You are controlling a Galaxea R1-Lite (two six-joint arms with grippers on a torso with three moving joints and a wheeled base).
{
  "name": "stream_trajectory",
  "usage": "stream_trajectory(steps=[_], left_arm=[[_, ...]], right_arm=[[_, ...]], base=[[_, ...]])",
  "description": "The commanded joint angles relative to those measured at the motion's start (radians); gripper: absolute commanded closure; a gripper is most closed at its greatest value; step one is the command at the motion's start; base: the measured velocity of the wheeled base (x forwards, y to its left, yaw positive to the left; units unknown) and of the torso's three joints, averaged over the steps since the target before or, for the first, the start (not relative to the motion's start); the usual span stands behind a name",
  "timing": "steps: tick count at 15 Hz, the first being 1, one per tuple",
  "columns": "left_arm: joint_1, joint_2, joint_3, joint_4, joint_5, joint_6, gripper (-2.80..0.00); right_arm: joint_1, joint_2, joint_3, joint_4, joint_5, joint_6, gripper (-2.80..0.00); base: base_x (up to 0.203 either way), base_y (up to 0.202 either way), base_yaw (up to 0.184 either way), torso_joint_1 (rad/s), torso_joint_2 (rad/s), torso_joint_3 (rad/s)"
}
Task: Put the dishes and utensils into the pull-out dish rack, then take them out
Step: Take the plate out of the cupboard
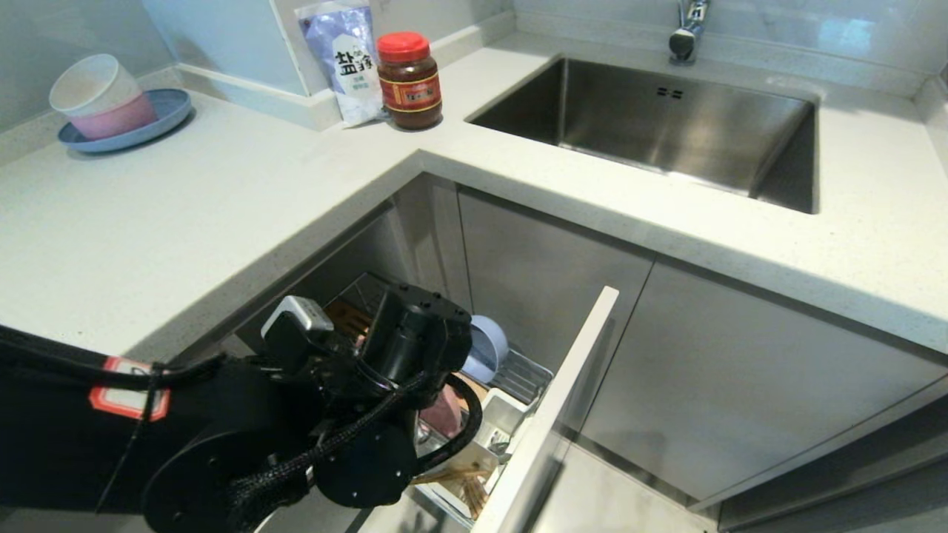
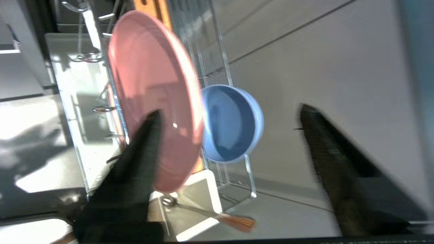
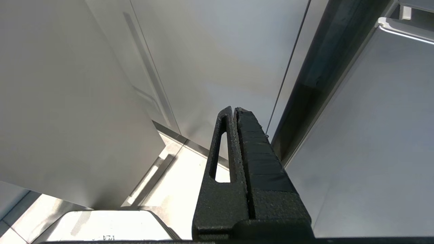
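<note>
- My left gripper (image 2: 230, 125) sits down inside the pulled-out drawer at the near left of the scene, under the countertop (image 1: 222, 215). In the head view the arm's black body covers most of what is loaded there.
- The pink plate (image 2: 152, 98) stands on edge in the pull-out dish rack (image 2: 234, 176), held by the chrome prongs. Through the left wrist camera I see it at a slant, with one finger (image 2: 142, 156) crossing in front of its face. Its flat faces stand at a slant to my line of approach, so the rim is what I would pinch.
- The blue-grey bowl (image 2: 234, 125) stands on its side just beyond the plate, open mouth toward the camera. It lies nearly on the line between my fingers and farther in than the plate. Either dish could be the next one out; I judge the plate, since it is nearer.
- The jaws stand wide apart and hold nothing. I cannot tell whether the finger overlapping the plate touches it or only passes in front.
- The chopsticks (image 1: 463, 485) show as pale wooden ends at the drawer's near end, beside the white cutlery cup (image 1: 503, 422). A slim utensil with a reddish-brown end (image 2: 217, 215) lies across a white compartment nearest the wrist camera; I take it for the spoon, though I am unsure.
- With both dishes racked, I judge loading done and unloading about to begin.
- The right gripper (image 3: 235, 112) hangs by the cabinet fronts on the right, fingers pressed together, empty. The left arm is far nearer the rack.
</note>
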Motion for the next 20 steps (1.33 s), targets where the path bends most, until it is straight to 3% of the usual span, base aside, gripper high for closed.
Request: stream_trajectory(steps=[1,4,6,10,13,14,16,18,20], left_arm=[[-0.021,-0.055,-0.006,0.028,0.004,-0.004,0.00],[-0.044,-0.097,-0.030,0.081,0.003,0.062,0.00],[-0.061,-0.142,-0.040,0.081,0.007,0.192,0.00],[-0.069,-0.275,-0.041,0.076,0.004,0.372,0.00],[-0.063,-0.404,-0.040,0.075,-0.082,0.502,0.00],[-0.044,-0.458,-0.038,0.075,-0.135,0.556,0.00],[0.074,-0.567,-0.027,0.074,-0.305,0.693,0.00],[0.207,-0.697,-0.012,0.083,-0.569,0.836,0.00],[0.350,-0.795,0.013,0.104,-0.757,0.969,0.00]], right_arm=[[0.000,-0.004,0.002,-0.001,0.000,0.000,0.00],[0.001,-0.004,0.002,0.000,0.000,0.000,0.00],[0.000,-0.004,0.002,0.000,0.000,0.000,0.00],[0.000,-0.003,0.002,-0.001,0.000,0.000,0.00],[0.001,-0.004,0.002,-0.001,0.000,0.000,0.00],[0.001,-0.004,0.002,-0.001,0.000,0.000,0.00],[0.001,-0.004,0.002,-0.001,0.000,0.000,0.00],[0.000,-0.004,0.002,-0.001,0.000,0.000,0.00],[0.000,-0.004,0.002,-0.001,0.000,0.000,0.00]], base=[[0.000,0.000,0.000,0.000,0.00,0.000],[0.000,0.000,0.000,0.000,0.00,0.000],[0.000,0.000,0.000,0.000,0.00,0.000],[0.000,0.000,0.000,0.000,0.00,0.000],[0.000,0.000,0.000,0.000,0.00,0.000],[0.000,0.000,0.000,0.000,0.00,0.000],[0.000,0.000,0.000,0.000,0.00,0.000],[0.000,0.000,0.000,0.000,0.00,0.000],[0.000,0.000,0.000,0.000,0.00,0.000]])
